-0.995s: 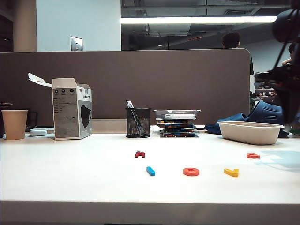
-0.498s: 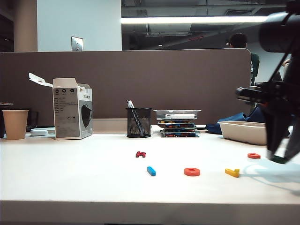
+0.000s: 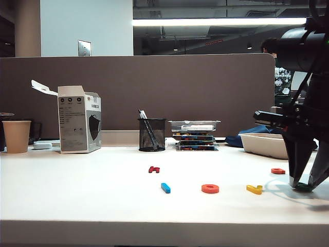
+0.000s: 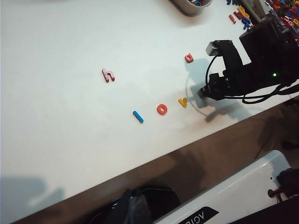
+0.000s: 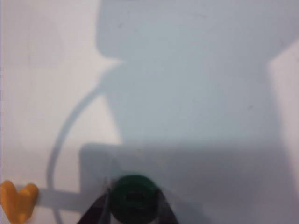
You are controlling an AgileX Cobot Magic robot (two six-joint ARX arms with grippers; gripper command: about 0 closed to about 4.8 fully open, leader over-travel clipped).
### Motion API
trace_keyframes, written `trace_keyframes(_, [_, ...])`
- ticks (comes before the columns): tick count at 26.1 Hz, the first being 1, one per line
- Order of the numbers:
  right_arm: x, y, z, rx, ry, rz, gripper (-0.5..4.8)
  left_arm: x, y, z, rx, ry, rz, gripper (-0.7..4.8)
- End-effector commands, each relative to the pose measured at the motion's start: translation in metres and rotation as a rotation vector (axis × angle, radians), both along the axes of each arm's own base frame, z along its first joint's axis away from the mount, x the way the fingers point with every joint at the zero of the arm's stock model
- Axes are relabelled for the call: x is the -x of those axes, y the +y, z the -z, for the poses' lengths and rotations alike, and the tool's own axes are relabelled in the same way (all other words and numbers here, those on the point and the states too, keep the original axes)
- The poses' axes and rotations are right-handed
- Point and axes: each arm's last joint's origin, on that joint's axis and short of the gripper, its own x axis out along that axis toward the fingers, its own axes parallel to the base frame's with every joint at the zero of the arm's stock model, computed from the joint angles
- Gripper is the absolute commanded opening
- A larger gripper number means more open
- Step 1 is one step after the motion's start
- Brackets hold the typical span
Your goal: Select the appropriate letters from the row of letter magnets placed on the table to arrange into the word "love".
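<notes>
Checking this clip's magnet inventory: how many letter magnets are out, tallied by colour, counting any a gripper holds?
Dark red: 1
Blue: 1
Orange-red: 2, the ring and the angular one
Yellow: 1
Dark green: 1, held in the right gripper low over the table beside the yellow one
Total: 6

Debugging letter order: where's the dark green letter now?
Exterior view, far right: the dark green letter sits between the right gripper fingers, low over the table, beside the yellow V.

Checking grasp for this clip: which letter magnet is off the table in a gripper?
The dark green letter, pinched by the right gripper beside the yellow V; the others lie flat.
</notes>
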Motion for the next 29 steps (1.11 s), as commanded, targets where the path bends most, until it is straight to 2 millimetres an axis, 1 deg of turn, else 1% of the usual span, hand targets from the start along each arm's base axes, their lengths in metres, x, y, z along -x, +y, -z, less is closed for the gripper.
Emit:
trace_keyframes(1, [0.003, -0.001, 0.003, 0.001, 0.047, 0.012, 1.04, 0.001, 0.001, -0.002, 0.006, -0.012, 0.002, -0.05])
trace_keyframes(7, [0.008, -0.002, 0.005, 0.014, 0.097, 0.011, 1.04, 0.001, 0.001, -0.002, 0.006, -0.013, 0.003, -0.05])
trace_keyframes(11, [0.008, -0.002, 0.005, 0.014, 0.097, 0.011, 1.09, 0.001, 0.001, -0.002, 0.006, -0.013, 0.002, -0.05])
trace_keyframes(12, [0.008, -0.002, 0.004, 0.013, 0.096, 0.011, 1.34, 0.001, 0.001, -0.002, 0.006, -0.013, 0.003, -0.05])
trace_keyframes(13, [0.008, -0.002, 0.004, 0.013, 0.095, 0.011, 1.81, 0.001, 0.001, -0.002, 0.006, -0.013, 0.003, -0.05])
trace_keyframes(15, [0.008, -0.002, 0.004, 0.013, 0.095, 0.011, 2.12, 0.001, 0.001, -0.002, 0.006, -0.013, 0.002, -0.05])
trace_keyframes(17, [0.008, -0.002, 0.004, 0.013, 0.094, 0.011, 2.21, 0.001, 0.001, -0.002, 0.006, -0.013, 0.002, -0.05])
trace_keyframes(23, [0.005, -0.001, -0.003, -0.008, 0.070, 0.002, 2.21, 0.001, 0.001, -0.002, 0.006, -0.013, 0.002, -0.05])
trace_keyframes(26, [-0.006, 0.002, -0.026, -0.020, 0.001, -0.012, 2.21, 0.001, 0.001, -0.002, 0.006, -0.013, 0.002, -0.05])
trace_keyframes(27, [-0.010, 0.002, -0.037, -0.012, -0.032, -0.029, 2.21, 0.001, 0.001, -0.002, 0.006, -0.013, 0.002, -0.05])
trace_keyframes(28, [-0.013, 0.003, -0.044, 0.005, -0.054, -0.036, 2.21, 0.001, 0.001, -0.002, 0.006, -0.013, 0.002, -0.05])
trace_keyframes(29, [-0.017, 0.002, -0.056, 0.045, -0.091, -0.050, 2.20, 0.001, 0.001, -0.002, 0.006, -0.014, 0.001, -0.05])
